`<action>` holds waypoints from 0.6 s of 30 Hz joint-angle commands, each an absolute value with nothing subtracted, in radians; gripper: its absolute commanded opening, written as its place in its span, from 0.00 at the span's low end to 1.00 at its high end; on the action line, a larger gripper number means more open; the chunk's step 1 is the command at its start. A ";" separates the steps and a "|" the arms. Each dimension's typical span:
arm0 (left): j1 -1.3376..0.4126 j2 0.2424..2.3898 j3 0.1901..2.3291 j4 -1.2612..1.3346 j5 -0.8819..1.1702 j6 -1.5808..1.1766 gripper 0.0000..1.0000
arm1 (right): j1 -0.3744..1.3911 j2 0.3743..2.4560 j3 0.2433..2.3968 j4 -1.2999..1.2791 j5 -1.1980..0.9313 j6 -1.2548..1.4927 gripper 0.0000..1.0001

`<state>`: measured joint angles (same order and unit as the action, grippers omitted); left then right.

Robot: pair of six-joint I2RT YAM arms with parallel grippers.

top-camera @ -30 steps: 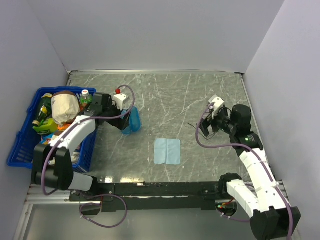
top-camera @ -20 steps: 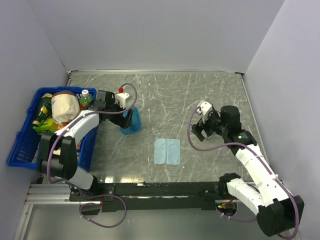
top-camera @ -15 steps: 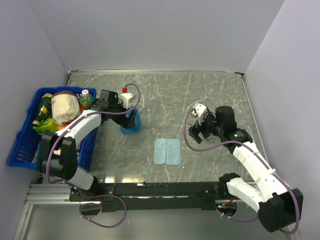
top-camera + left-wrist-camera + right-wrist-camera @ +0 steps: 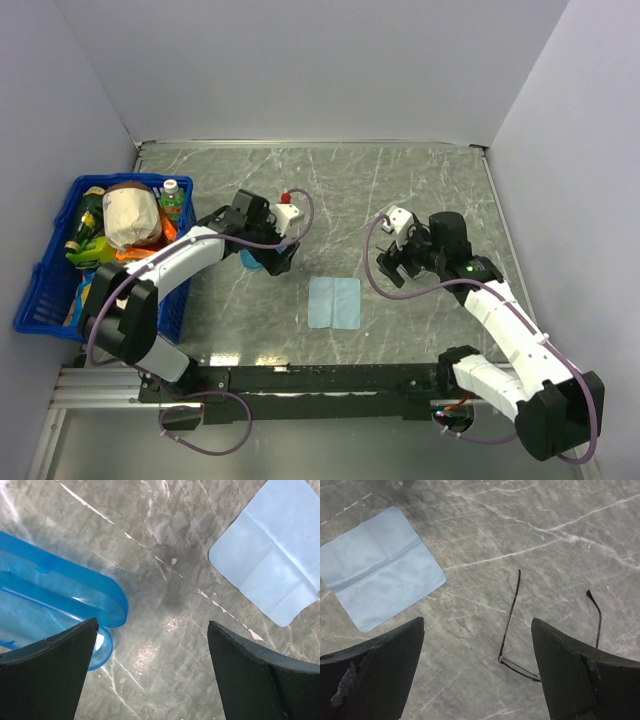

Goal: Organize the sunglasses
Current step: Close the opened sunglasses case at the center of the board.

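The sunglasses (image 4: 511, 605) lie on the table, a thin black wire frame with both arms unfolded. They sit partly behind the right finger of my right gripper (image 4: 477, 621), which is open and empty above them. In the top view that gripper (image 4: 397, 265) hides them. The blue translucent case (image 4: 50, 595) lies open on the table. My left gripper (image 4: 152, 625) is open and empty over bare table, its left finger by the case's rounded end. In the top view the left gripper (image 4: 273, 258) covers most of the case (image 4: 250, 260).
A light-blue square cloth (image 4: 334, 302) lies flat between the two grippers; it also shows in the left wrist view (image 4: 270, 575) and the right wrist view (image 4: 377, 565). A blue basket (image 4: 45, 290) of bottles and packets stands at the left edge.
My left gripper has swung right across the case, toward the table's middle. My right gripper has moved left and now hovers over the sunglasses.
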<state>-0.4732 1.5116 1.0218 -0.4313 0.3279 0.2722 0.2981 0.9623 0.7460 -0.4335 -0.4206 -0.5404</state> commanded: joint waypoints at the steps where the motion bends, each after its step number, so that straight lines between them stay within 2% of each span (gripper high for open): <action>1: -0.498 1.539 1.072 -0.396 0.212 0.246 0.96 | 0.284 0.920 0.762 -0.394 -0.417 -0.537 0.95; 6: -0.503 1.578 1.078 -0.330 0.057 0.203 0.96 | 0.281 0.923 0.764 -0.391 -0.410 -0.537 0.94; 11: -0.502 1.643 1.111 -0.342 0.020 0.178 0.97 | 0.279 0.920 0.758 -0.388 -0.408 -0.538 0.94; 14: -0.474 1.640 1.094 -0.321 0.006 0.146 0.97 | 0.276 0.914 0.753 -0.384 -0.417 -0.537 0.94; 18: -0.393 1.635 1.109 -0.325 0.111 0.126 0.96 | 0.275 0.916 0.749 -0.379 -0.417 -0.543 0.95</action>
<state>-0.4625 1.6493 1.0702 -0.3531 0.0551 0.1696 0.2817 0.9321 0.7460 -0.4114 -0.4088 -0.5369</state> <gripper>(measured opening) 0.967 0.944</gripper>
